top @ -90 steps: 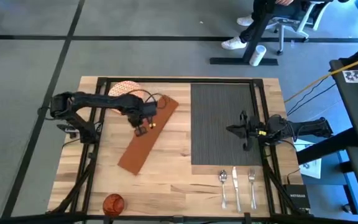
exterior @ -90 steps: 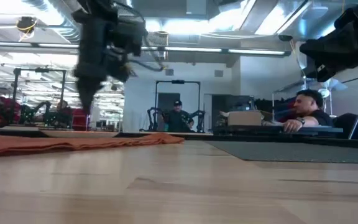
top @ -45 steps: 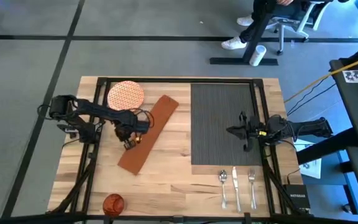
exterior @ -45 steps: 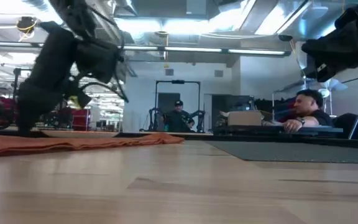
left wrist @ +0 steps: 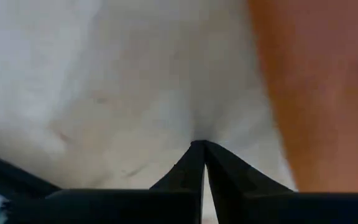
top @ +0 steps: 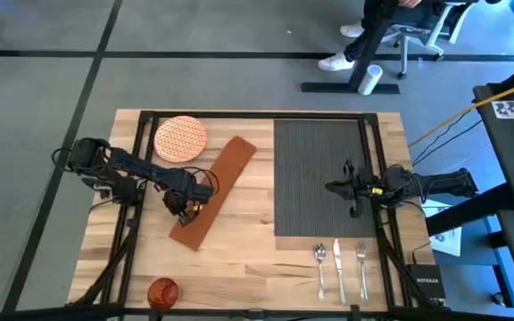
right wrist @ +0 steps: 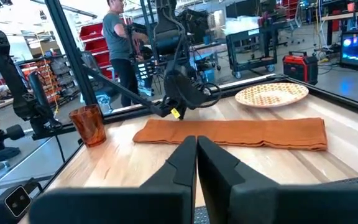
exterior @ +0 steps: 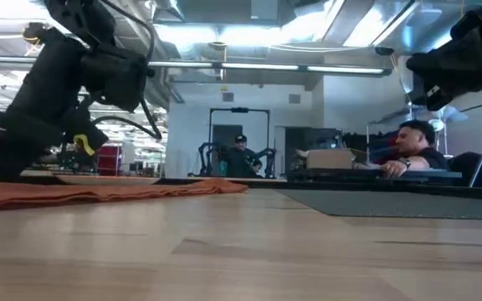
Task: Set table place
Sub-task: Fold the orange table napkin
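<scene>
Placemat (top: 319, 174) lies empty, other pieces unplaced, while the left gripper (top: 182, 208), clenched and apparently grasping nothing, is beside the napkin (top: 214, 190).

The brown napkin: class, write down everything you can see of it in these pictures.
The napkin is a long, narrow strip of rust-brown cloth, folded flat, with slight wrinkles visible in the low view. It lies diagonally on the bare wood of the table, between the patterned plate and the dark placemat, touching neither. The left gripper, fingers shut, hangs at its nearer end by the long edge; whether it touches the cloth cannot be told.
</scene>
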`<action>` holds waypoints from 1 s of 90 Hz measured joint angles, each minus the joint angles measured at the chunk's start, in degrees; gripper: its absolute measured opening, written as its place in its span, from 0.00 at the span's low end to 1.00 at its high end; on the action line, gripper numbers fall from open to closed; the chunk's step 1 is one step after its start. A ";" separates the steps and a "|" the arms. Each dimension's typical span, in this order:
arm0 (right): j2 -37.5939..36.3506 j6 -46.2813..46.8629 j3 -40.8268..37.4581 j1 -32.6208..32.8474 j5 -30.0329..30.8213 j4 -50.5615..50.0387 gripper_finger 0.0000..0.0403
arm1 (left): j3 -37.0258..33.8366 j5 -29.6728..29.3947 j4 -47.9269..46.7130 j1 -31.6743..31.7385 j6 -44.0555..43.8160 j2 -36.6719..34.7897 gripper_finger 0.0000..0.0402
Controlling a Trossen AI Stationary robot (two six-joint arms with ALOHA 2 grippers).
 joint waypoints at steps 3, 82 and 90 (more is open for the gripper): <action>0.00 0.00 0.00 0.00 -0.02 0.00 0.00 | 0.00 0.96 0.79 -0.39 -0.21 0.00 0.00; -0.01 1.68 0.00 0.00 -0.10 0.04 0.00 | 0.06 5.72 26.97 -0.71 -5.06 2.19 0.00; -0.02 1.68 -0.01 0.00 -0.13 0.04 0.00 | 0.13 6.31 30.31 -0.31 -4.62 3.27 0.00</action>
